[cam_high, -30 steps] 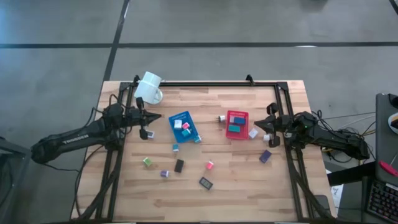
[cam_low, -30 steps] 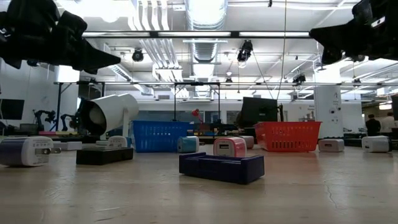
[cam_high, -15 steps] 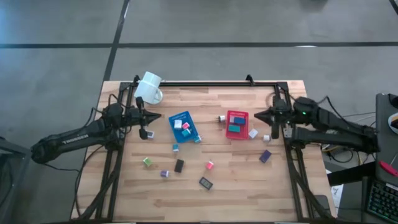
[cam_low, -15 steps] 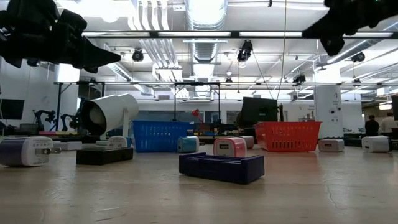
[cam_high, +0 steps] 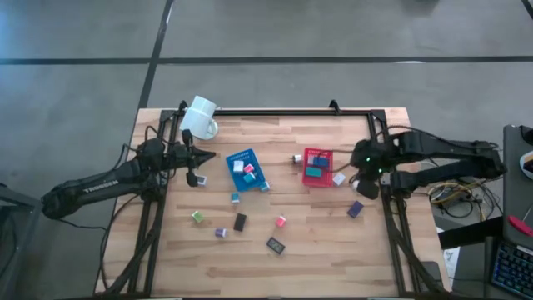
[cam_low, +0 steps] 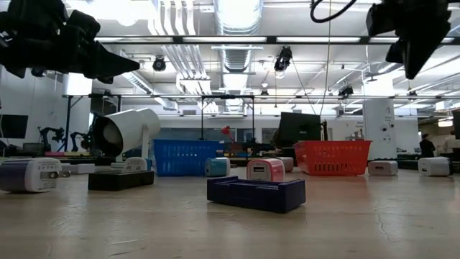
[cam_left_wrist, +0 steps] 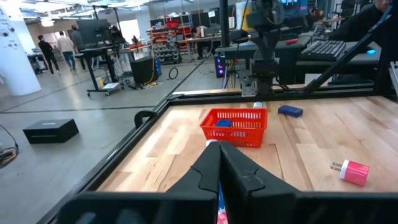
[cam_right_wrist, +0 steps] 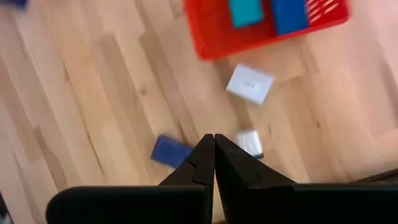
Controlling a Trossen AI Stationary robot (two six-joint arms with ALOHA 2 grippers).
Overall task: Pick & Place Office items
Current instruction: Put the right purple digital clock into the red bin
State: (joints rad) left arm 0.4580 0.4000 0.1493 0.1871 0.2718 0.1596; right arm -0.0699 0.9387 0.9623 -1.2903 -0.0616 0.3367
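High view: office items (cam_high: 240,222) scattered over the table (cam_high: 316,258) between blue tray (cam_high: 245,169) and red tray (cam_high: 317,167); black block's long axis running toward the far edge. Right gripper (cam_high: 360,177) above a white block beside the red tray; left gripper (cam_high: 206,156) by the mug (cam_high: 199,117).

Low view: purple block (cam_low: 256,193) lying flat, long side across — grippers well above.

Wrist views: left gripper (cam_left_wrist: 219,155) and right gripper (cam_right_wrist: 214,144) both pressed together, empty — right over white and navy blocks.

mug (cam_high: 200,117) behind trays (cam_high: 245,167), blocks (cam_high: 240,222) in front
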